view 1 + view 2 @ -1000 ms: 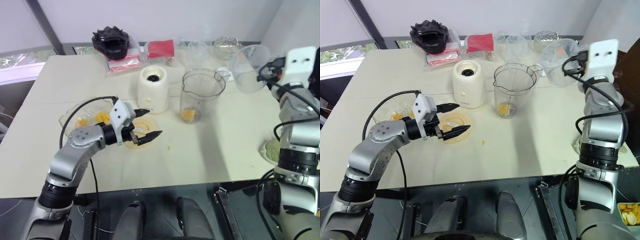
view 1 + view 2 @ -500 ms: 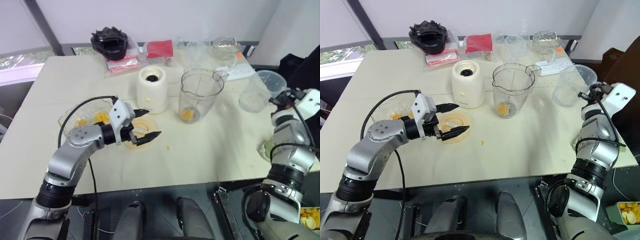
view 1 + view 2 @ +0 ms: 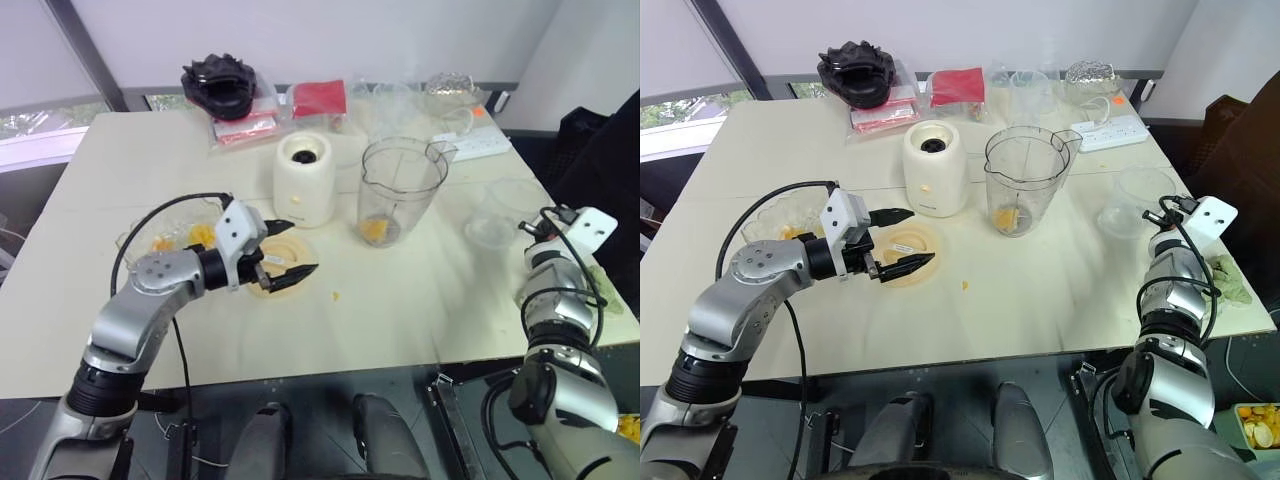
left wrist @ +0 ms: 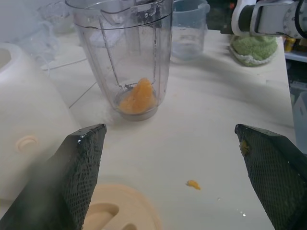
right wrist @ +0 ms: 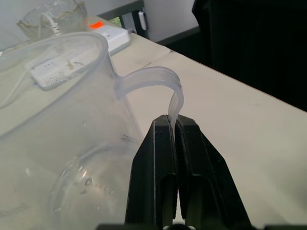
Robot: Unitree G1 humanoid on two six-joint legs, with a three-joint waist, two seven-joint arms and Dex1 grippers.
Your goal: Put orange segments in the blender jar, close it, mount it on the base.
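A cream table (image 3: pixel 420 310) stands against a white wall, with clutter pushed to its far edge. Near the middle of it the blender jar (image 3: pixel 402 190) stands upright and open-topped, with a small heap of orange segments (image 4: pixel 138 96) at its bottom. The white blender base (image 3: pixel 305 180) sits just beside the jar, on the robot's left, and the two are apart. In front of the base the jar's pale lid (image 3: pixel 902 242) lies flat on the table.

The left gripper (image 3: pixel 305 245) hangs over that lid with its two black fingers spread wide and nothing between them. Neither fingertip touches the lid. A fleck of orange clings to one finger pad (image 4: pixel 244 146). To the left of the lid, a clear bowl (image 3: pixel 150 235) holds more orange pieces (image 3: pixel 205 235). A small orange scrap (image 3: pixel 337 295) lies loose on the table, between the lid and the jar but nearer the front.

Well to the right, the right gripper (image 5: pixel 173 125) is clenched on the thin handle of a clear plastic jug (image 5: pixel 62 110), which stands on the table near its right edge. A green cloth (image 3: pixel 1230 280) lies close by. At the back are a white power strip (image 3: pixel 1110 130), a red packet (image 3: pixel 320 97) and a black crumpled object (image 3: pixel 222 82).
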